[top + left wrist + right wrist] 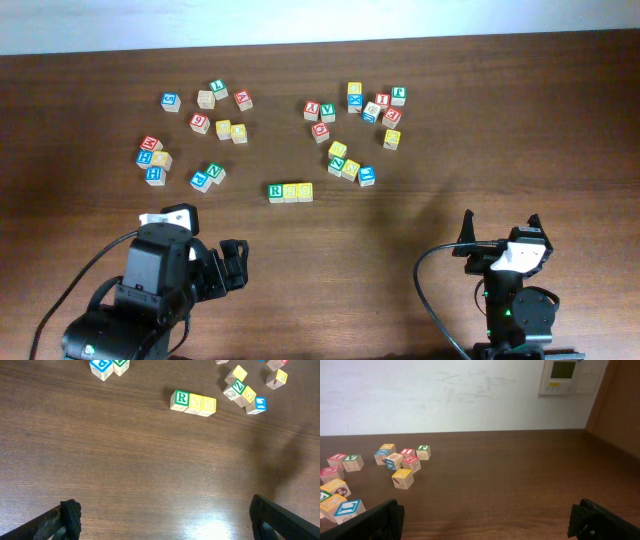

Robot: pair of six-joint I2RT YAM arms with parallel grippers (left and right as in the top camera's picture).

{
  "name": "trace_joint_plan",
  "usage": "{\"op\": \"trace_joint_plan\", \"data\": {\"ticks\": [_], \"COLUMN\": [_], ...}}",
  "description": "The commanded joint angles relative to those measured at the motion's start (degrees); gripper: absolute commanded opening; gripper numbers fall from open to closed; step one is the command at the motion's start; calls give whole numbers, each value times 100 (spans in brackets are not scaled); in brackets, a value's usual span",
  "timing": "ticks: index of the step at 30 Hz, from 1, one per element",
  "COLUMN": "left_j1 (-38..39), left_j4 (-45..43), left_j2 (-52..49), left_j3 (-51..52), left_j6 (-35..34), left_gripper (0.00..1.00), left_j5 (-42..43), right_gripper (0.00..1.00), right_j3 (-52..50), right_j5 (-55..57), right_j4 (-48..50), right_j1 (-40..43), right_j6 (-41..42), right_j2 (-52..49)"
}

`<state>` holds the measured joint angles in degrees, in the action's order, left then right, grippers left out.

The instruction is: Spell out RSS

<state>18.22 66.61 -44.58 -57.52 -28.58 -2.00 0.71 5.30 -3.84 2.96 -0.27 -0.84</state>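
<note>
Near the bench's (400,250) front edge, left jaws and right jaws both gape released, empty. Beyond, green R block (276,190) touches two yellow blocks (291,191) in a row.

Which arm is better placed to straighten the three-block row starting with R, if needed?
Left, probably. The left pincer sits nearer the row, and its wrist camera frames it. The right pincer is farther off, and its view misses the row.

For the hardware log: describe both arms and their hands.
Both arms are black. The left arm has a bulky housing, a white cap and a black cable; the right arm shows a white cap, a green light and a black cable. The left hand and right hand each have two black fingers.
</note>
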Motion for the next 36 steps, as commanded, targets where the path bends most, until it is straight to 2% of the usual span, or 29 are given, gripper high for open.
{"op": "trace_joint_plan", "data": {"ticks": [1,14,36], "left_j1": [15,15,15], "left_j4": [7,9,9], "left_j2": [9,9,9], "left_j3": [15,15,15], "left_j6": [-74,-74,-74], "left_gripper": [99,99,99], "left_j5": [-81,-81,-83], "right_gripper": [98,98,98], "right_j3": [-39,-39,-39], "right_j5": [-70,-212,-214], "right_j4": [-72,-92,-92], "right_j1": [44,39,33], "right_j6": [-149,227,46], "right_j2": [63,63,63]}}
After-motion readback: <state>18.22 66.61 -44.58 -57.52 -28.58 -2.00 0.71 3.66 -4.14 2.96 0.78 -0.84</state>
